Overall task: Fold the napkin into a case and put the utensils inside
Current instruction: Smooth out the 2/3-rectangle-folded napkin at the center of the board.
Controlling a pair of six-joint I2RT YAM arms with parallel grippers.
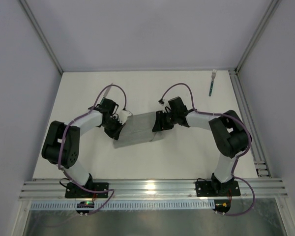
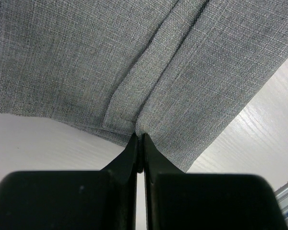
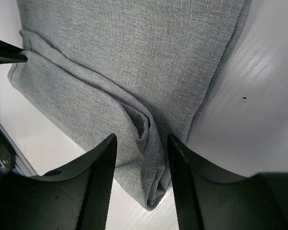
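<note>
Grey woven-fabric napkin (image 1: 137, 130), plain and unpatterned, lay folded into a thick, roughly rectangular bundle on a white, faintly wood-grained table (image 1: 88, 93). The bundle sat slightly tilted, its left end nearer the arm bases than its right end. Layers overlapped along its length: the left wrist view showed a hemmed flap (image 2: 134, 91) lying over the layer below, and the right wrist view showed a soft rolled fold (image 3: 139, 124) running toward the napkin's near corner.

At the napkin's left end, the black two-finger left gripper (image 2: 139, 136) had its jaws pressed tightly together, with the cloth's edge pinched at the very tips where the hemmed flap converged. From the right wrist view, those same black fingertips (image 3: 9, 52) showed at the napkin's far corner, touching the fold.

At the napkin's right end, the black two-finger right gripper (image 3: 141, 139) had its jaws spread moderately apart. One finger (image 3: 98, 177) stood on each side of the rolled fold. The cloth lay between them, and no grip on it was visible.

Well beyond the napkin's right end, toward the back of the table, a fork (image 1: 212, 82) with silver tines and a dark teal-blue handle lay alone, tines pointing away from the napkin.

On the near side of the napkin, a silver aluminium rail (image 1: 152, 187) carried both arm bases.
</note>
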